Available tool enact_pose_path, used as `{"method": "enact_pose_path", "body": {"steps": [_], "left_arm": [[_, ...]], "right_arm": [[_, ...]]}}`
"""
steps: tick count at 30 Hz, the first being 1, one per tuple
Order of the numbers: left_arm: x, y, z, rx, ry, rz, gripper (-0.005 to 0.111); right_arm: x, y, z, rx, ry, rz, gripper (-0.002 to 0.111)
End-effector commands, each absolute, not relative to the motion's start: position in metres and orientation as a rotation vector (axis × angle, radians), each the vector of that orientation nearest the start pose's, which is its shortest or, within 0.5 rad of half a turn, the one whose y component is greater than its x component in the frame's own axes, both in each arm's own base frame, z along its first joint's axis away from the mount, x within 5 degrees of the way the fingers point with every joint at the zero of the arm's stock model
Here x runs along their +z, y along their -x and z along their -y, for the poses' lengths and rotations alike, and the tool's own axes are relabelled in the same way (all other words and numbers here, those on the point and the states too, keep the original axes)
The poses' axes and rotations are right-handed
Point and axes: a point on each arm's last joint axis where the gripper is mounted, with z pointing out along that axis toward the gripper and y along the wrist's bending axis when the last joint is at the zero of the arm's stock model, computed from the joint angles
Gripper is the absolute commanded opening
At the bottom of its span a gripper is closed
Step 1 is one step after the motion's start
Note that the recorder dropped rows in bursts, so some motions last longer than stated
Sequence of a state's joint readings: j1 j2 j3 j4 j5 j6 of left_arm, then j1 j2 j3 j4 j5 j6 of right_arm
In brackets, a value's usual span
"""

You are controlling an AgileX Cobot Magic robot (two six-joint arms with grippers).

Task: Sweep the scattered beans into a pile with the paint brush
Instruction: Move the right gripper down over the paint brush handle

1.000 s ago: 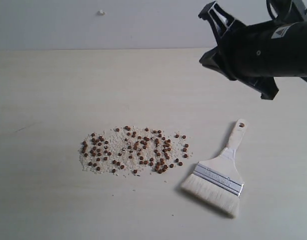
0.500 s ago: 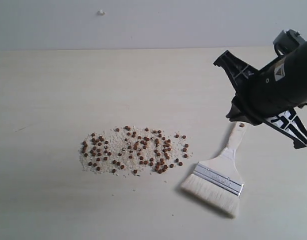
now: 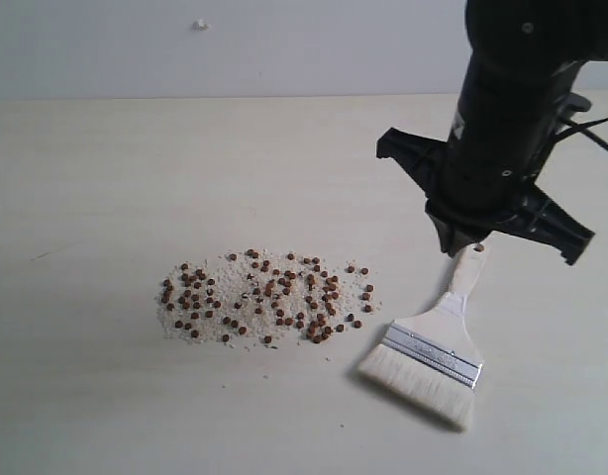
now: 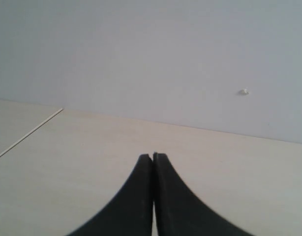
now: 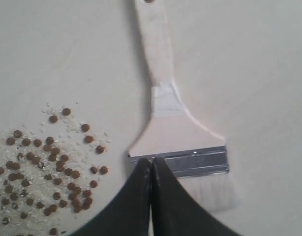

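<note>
The beans [image 3: 267, 297] lie scattered in a flat oval patch mixed with fine white grains at the middle of the pale table [image 3: 106, 178]. To their right the paint brush [image 3: 433, 341] rests flat, with its bristles toward the front and its handle toward the back. My right gripper [image 3: 460, 242] hangs just over the handle's end, shut and holding nothing. In the right wrist view its closed tips [image 5: 151, 160] sit over the silver ferrule, with the paint brush [image 5: 166, 123] beyond and the beans [image 5: 43, 167] beside. My left gripper [image 4: 153, 156] is shut and empty above bare table, and is out of the exterior view.
A grey wall [image 3: 284, 45] with a small white speck [image 3: 199, 25] rises behind the table's far edge. A thin seam line [image 4: 28, 132] crosses the tabletop in the left wrist view.
The right arm has swung in from the upper right, come lower and turned to point down over the brush handle's end. Beans and brush have not moved.
</note>
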State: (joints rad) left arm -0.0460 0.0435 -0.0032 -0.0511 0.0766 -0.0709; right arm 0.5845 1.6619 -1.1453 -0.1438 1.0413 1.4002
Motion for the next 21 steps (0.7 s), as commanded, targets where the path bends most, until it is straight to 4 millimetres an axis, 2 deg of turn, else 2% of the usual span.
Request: {"method": "enact_pose_path", "body": {"steps": [1,5,9,14,21], "left_arm": [[0.204,-0.059,0.003,-0.142,0.059,-1.593,0.000],[0.204,-0.059,0.003,-0.142,0.059,-1.593,0.000],[0.204,-0.059,0.003,-0.142,0.059,-1.593,0.000],[0.204,-0.059,0.003,-0.142,0.059,-1.593,0.000],[0.204,-0.059,0.003,-0.142,0.059,-1.593,0.000]], "right_arm": [[0.210,-0.282,-0.181,0.065,-1.129,-2.823,0.000],[0.198,-0.294,-0.194,0.184,-1.186,-2.797,0.000],[0.192,-0.301,-0.199,0.255,-1.131,-2.782,0.000],[0.192,-0.301,-0.196,0.210,-1.067,-2.805,0.000],[0.187,-0.295,-0.188,0.027,-1.049,-2.858,0.000]]}}
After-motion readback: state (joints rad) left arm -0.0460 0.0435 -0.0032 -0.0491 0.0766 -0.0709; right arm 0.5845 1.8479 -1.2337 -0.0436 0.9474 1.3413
